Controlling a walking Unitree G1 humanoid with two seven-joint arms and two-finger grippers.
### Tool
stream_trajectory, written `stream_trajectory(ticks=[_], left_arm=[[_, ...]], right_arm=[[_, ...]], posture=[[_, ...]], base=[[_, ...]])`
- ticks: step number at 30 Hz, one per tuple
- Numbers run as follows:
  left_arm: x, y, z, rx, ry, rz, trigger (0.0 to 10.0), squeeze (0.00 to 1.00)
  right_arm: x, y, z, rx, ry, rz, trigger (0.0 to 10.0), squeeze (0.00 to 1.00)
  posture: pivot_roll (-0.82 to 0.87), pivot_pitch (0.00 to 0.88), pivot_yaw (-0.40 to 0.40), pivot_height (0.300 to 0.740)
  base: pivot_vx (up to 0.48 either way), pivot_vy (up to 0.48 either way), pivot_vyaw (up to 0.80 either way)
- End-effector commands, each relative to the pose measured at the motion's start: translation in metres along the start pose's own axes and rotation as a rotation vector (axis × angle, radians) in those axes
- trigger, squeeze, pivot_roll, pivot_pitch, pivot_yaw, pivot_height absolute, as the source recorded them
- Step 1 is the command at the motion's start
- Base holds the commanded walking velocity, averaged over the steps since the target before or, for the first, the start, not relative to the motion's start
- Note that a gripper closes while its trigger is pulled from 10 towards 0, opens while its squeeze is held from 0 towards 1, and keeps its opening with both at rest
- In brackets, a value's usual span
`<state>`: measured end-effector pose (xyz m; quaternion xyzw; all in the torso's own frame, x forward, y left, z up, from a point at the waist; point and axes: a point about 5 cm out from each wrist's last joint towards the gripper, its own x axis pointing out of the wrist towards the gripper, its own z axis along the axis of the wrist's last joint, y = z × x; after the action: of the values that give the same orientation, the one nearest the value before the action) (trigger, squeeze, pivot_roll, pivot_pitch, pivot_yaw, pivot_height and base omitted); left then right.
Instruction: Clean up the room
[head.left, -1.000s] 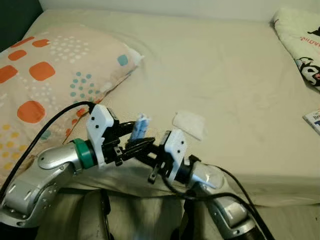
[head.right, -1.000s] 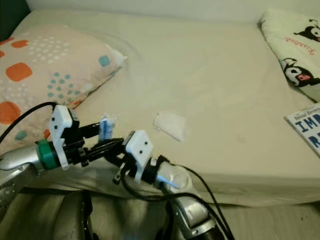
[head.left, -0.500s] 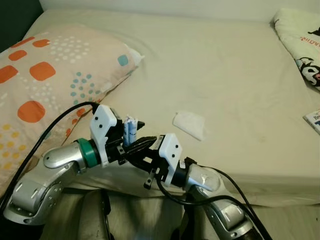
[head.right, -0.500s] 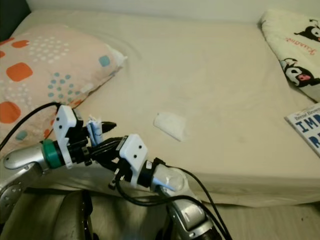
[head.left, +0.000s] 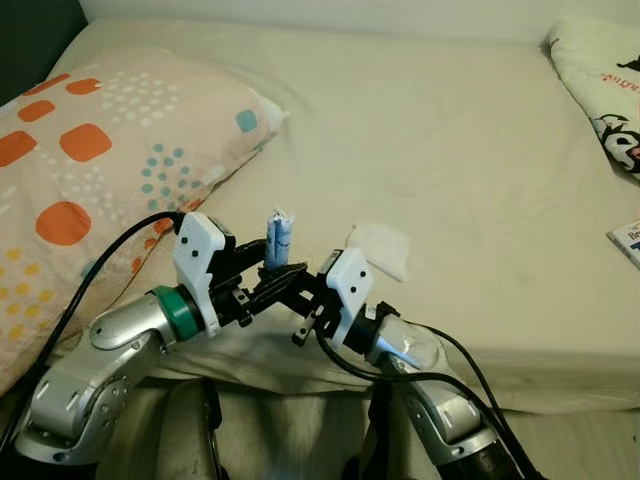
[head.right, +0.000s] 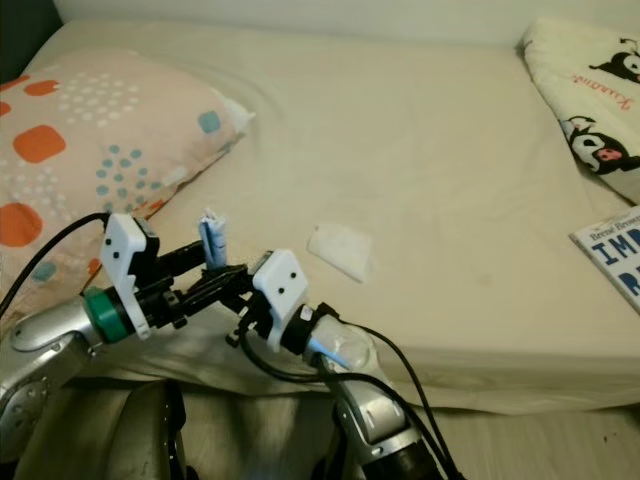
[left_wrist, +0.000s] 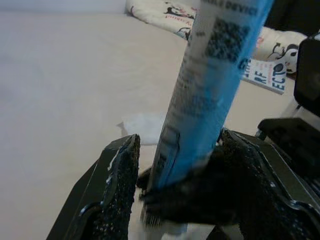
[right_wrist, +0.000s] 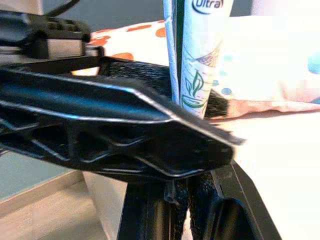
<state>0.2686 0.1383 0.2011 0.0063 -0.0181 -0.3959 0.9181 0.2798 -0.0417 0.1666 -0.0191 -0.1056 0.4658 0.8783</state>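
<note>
The left hand (head.left: 262, 285) and the right hand (head.left: 290, 290) meet over the near edge of the bed (head.left: 450, 180), their black fingers crossing one another. Between them stands a blue and white wrapper packet (head.left: 277, 240), upright, its crimped top end pointing up. In the left wrist view the packet (left_wrist: 210, 85) rises from between the left hand's two fingers (left_wrist: 117, 185), which stand open on either side of it, so the left hand is not clamped on the packet. In the right wrist view the packet (right_wrist: 197, 55), printed with a green leaf and the word "Ultra", stands just behind the right hand's fingers (right_wrist: 100, 135); these lie against the left hand's fingers at the packet's base, and I cannot tell whether the right hand is gripping it or merely beside it.

Just beyond the hands, near the bed's front edge, a crumpled white tissue (head.left: 380, 248) lies flat on the cream sheet, apart from both hands. At the bed's left side a pillow (head.left: 110, 160) with orange squares and teal dots reaches to the front edge. In the far right corner lies a white blanket with cartoon prints (head.right: 590, 90), and at the right edge a book (head.right: 610, 255) with a blue and white cover.
</note>
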Motion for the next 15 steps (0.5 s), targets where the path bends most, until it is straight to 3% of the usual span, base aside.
stream_trajectory(ticks=[1, 6, 7, 8, 9, 15], left_arm=[[-0.0005, -0.0003, -0.0062, 0.016, 0.035, 0.018, 10.0, 0.00], [0.0030, 0.0032, -0.0083, 0.027, 0.041, 0.046, 10.0, 0.00], [0.0037, 0.0037, -0.0084, 0.034, 0.039, 0.052, 10.0, 0.46], [0.0037, 0.0037, -0.0084, 0.034, 0.039, 0.052, 10.0, 0.46], [0.0045, 0.0043, -0.0086, 0.028, 0.035, 0.057, 10.0, 1.00], [0.0087, 0.0022, -0.0014, 0.020, 0.010, 0.041, 10.0, 1.00]], right_arm=[[0.0001, -0.0003, 0.0002, -0.007, -0.008, -0.007, 10.0, 0.00], [0.0005, 0.0021, -0.0001, -0.004, -0.019, 0.002, 10.0, 0.00], [0.0006, 0.0025, 0.0000, -0.003, -0.021, 0.004, 10.0, 0.00], [0.0006, 0.0025, 0.0000, -0.003, -0.021, 0.004, 10.0, 0.00], [0.0010, 0.0029, 0.0001, -0.003, -0.024, 0.005, 10.0, 0.00], [0.0017, 0.0052, 0.0038, -0.017, -0.041, 0.021, 10.0, 0.00]], posture=[[0.22, 0.129, 0.009, 0.520], [0.22, 0.124, 0.011, 0.520], [0.22, 0.124, 0.011, 0.520], [0.22, 0.124, 0.011, 0.520], [0.22, 0.124, 0.013, 0.520], [0.21, 0.119, 0.014, 0.520]], base=[[0.000, 0.000, 0.00], [0.000, 0.000, 0.00], [0.000, 0.000, 0.00], [0.000, 0.000, 0.00], [0.000, 0.000, 0.00], [0.000, 0.000, 0.00]])
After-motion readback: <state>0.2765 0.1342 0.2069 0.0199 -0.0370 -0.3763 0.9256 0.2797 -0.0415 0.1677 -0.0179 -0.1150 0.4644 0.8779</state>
